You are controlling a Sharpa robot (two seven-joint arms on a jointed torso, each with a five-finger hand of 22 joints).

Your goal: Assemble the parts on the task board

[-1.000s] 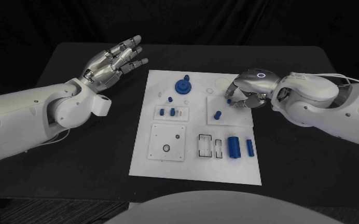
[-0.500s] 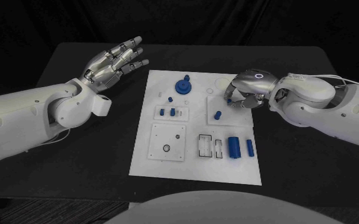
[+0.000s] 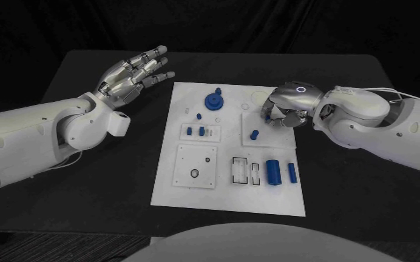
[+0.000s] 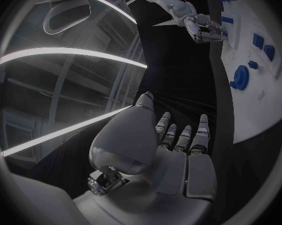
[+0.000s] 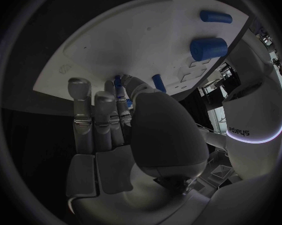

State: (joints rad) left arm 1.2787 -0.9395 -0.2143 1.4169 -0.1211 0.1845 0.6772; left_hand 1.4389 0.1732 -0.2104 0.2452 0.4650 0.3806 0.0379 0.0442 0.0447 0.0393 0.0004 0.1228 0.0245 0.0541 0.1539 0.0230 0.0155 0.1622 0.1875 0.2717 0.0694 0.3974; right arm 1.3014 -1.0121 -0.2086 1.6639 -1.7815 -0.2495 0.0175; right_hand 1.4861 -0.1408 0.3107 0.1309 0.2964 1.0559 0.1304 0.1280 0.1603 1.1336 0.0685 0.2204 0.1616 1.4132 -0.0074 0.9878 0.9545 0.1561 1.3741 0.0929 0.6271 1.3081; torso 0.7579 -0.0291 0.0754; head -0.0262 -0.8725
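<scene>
Black table (image 3: 105, 171) under dark drapes — left hand (image 3: 133, 75) spread empty, right hand (image 3: 284, 107) pinching a blue part (image 5: 118, 81) over the task board (image 3: 227, 198).

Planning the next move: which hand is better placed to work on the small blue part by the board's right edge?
Likely the right hand: it hovers over the task board, fingers beside that small blue part. The left hand is raised, open, off the board.
</scene>
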